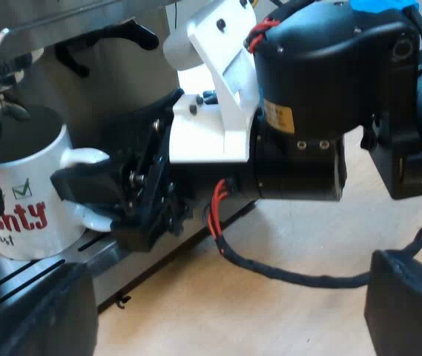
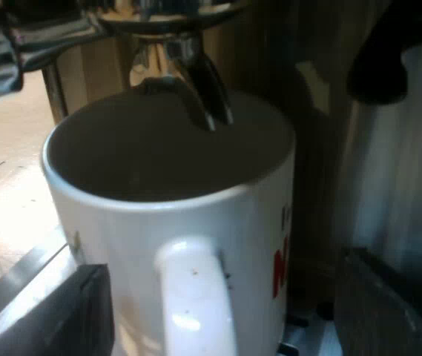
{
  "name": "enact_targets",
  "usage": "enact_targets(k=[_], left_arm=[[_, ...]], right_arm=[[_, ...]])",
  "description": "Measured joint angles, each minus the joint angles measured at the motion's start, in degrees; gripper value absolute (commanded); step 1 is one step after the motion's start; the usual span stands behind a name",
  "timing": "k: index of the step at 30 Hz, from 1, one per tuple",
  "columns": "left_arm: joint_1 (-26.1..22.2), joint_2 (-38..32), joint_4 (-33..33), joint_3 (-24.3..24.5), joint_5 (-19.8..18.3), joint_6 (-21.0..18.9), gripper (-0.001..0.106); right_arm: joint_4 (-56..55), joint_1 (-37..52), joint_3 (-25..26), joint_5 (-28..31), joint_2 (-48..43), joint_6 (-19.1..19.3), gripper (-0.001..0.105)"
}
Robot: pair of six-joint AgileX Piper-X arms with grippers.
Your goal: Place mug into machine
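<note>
A white mug with red lettering stands upright on the espresso machine's metal drip tray. The machine's twin metal spout hangs just over the mug, above its dark inside. My right gripper is open, with its black fingers wide on either side of the mug's handle and not touching it. From the left wrist view, the right gripper sits at the mug's handle. My left gripper is open over the wooden table beside the machine, holding nothing.
The machine's steel front rises behind the mug, with a black lever sticking out above it. A metal jug-like wall stands close beside the mug. The tray's edge drops to the light wooden table.
</note>
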State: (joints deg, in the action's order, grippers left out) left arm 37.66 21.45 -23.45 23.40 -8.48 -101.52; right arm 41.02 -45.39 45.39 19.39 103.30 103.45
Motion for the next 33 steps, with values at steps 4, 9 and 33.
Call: enact_targets(k=[4,9,33], left_arm=[[0.0,0.0,0.0,1.2,0.0,0.0,0.085],[0.0,0.0,0.1,2.6,0.0,0.0,0.085],[0.0,0.0,-2.6,13.1,0.0,0.2,0.085]], right_arm=[[-1.0,-1.1,0.0,0.7,-0.9,-0.2,0.064],[-6.3,-2.5,0.0,3.4,-3.8,-0.2,0.064],[-30.2,-12.1,0.0,7.7,-27.7,0.6,0.059]])
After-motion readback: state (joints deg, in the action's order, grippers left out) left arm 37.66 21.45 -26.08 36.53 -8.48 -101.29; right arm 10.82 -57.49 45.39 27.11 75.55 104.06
